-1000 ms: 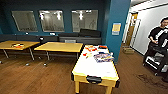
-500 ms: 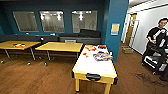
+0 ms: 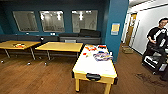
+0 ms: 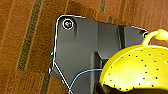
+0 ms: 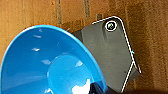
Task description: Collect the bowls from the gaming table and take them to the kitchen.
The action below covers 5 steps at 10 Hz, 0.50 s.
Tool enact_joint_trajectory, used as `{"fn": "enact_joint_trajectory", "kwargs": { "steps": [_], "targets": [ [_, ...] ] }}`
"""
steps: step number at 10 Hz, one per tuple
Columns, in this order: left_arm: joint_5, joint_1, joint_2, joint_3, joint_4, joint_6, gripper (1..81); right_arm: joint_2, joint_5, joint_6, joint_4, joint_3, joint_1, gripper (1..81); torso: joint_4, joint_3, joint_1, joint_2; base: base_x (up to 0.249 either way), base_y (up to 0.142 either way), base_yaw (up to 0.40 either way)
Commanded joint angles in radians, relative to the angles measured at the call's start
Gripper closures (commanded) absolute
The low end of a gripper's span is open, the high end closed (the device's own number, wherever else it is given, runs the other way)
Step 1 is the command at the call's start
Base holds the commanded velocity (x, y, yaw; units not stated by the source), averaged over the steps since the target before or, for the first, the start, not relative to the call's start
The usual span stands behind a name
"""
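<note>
— Ahead on wood floor (image 3: pixel 37 75): gaming table (image 3: pixel 93 66), board-game boxes (image 3: pixel 102 56) piled on its far half; orange tables (image 3: pixel 60 46) left, person (image 3: pixel 156 37) right.
— Claws? Bowls?
— Yellow colander (image 4: pixel 137 72) at left wrist, blue bowl (image 5: pixel 47 65) at right; grip, cannot tell.

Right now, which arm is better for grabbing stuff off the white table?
Right, but only just: the white table stands ahead, slightly to the robot's right. Both arms look busy, though: a blue bowl sits close by the right wrist, a yellow bowl with holes by the left.
</note>
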Motion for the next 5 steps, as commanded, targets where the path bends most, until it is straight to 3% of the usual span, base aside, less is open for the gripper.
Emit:
{"fn": "enact_joint_trajectory", "kwargs": {
  "steps": [1,5],
  "targets": [
    [0.033,-0.051,-0.023,0.004,0.008,0.005,81.1,-0.023,-0.042,-0.003,-0.015,0.006,0.059,81.1,0.0,0.0,0.0,0.0,0.0,0.0,0.0],
    [0.03,-0.051,-0.022,0.004,0.011,0.007,81.1,-0.02,-0.041,-0.003,-0.018,0.0,0.051,81.1,0.0,0.0,0.0,0.0,0.0,0.0,0.0]
  ]
}}
